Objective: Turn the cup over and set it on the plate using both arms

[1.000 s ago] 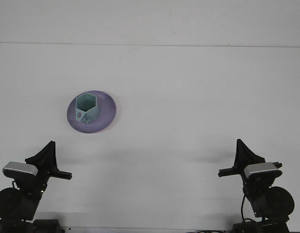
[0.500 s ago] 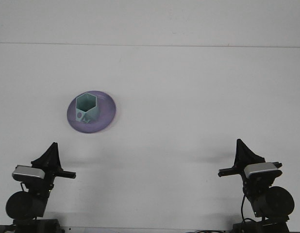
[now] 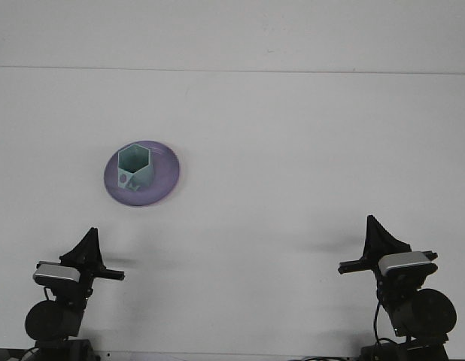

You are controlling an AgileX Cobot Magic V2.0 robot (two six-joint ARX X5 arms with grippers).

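Cup (image 3: 134, 166), pale green and hexagonal, stands mouth-up on a purple plate (image 3: 166, 174) at the table's (image 3: 293, 150) left middle, well ahead of the left gripper (image 3: 88, 247) and far from the right gripper (image 3: 377, 235). Neither holds anything; their fingers are closed. Nothing lies between. Since a moment ago, the left arm has drawn back lower; the right is unchanged.

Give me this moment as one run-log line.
cup: upright on plate | left claw: low, near edge, empty | right claw: raised, near edge, empty
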